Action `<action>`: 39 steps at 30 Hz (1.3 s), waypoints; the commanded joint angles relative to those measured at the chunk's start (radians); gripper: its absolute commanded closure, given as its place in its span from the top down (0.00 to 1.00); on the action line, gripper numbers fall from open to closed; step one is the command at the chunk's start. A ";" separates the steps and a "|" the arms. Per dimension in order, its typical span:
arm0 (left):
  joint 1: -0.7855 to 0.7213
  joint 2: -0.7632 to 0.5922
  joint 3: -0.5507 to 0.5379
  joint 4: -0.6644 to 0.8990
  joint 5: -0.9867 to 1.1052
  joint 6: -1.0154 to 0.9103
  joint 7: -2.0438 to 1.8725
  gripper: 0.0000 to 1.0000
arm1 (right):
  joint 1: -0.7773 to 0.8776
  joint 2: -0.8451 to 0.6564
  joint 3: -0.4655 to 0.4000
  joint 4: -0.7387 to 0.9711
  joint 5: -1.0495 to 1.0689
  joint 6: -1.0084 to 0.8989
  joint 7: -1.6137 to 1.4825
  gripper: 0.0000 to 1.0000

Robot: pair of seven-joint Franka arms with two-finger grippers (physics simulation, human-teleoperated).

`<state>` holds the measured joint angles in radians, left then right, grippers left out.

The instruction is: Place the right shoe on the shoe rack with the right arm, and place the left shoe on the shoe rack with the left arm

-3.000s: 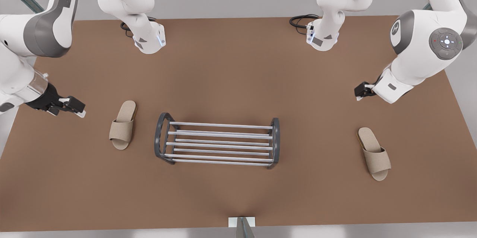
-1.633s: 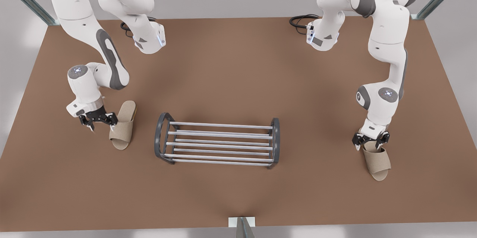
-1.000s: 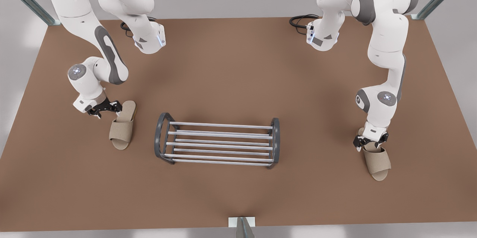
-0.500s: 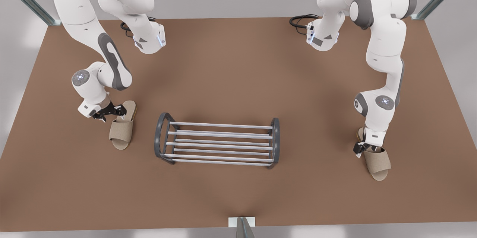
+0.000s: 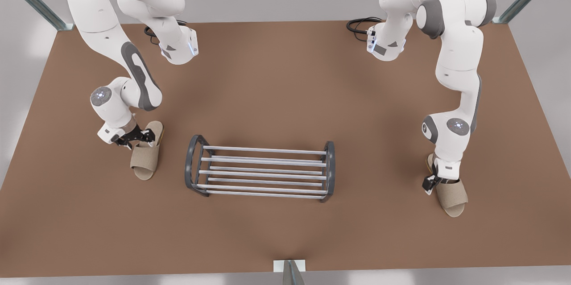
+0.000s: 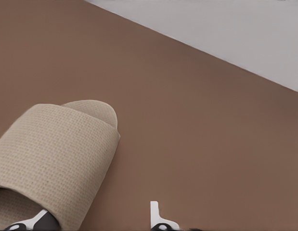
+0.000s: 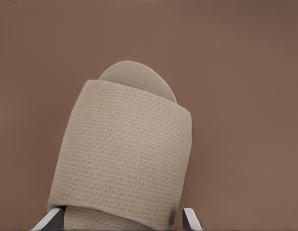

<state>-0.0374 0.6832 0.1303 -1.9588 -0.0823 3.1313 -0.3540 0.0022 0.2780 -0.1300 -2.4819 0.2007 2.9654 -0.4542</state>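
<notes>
Mid-tabletop (image 5: 285, 88), one shoe rack (image 5: 261, 171) sits between two slippers. Left gripper (image 5: 135, 138), spread wide, has one finger inside the first slipper (image 5: 143, 162). Right gripper (image 5: 441, 183), also spread, straddles the second slipper (image 5: 453, 198).

Bare brown tabletop (image 5: 276, 88) lay open at 12 and 6 o'clock of the low rack of silver bars with dark grey end frames (image 5: 260, 171). At its 9 o'clock, one beige woven slipper (image 5: 145, 160) under the right gripper (image 5: 136, 138) left only a narrow lane. At 3 o'clock, the other beige slipper (image 5: 453, 195) and the left gripper (image 5: 436, 182) stood well apart, leaving a wide one.
</notes>
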 commanded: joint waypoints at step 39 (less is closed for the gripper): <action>-0.022 -0.027 -0.003 -0.002 0.001 -0.016 -0.120 0.21 | -0.015 0.023 -0.003 0.084 0.014 -0.083 0.103 0.21</action>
<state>-0.0601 0.6609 0.1274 -1.9610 -0.0826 3.1219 -0.4514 -0.0123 0.3084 -0.1327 -2.4008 0.2162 2.9322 -0.3566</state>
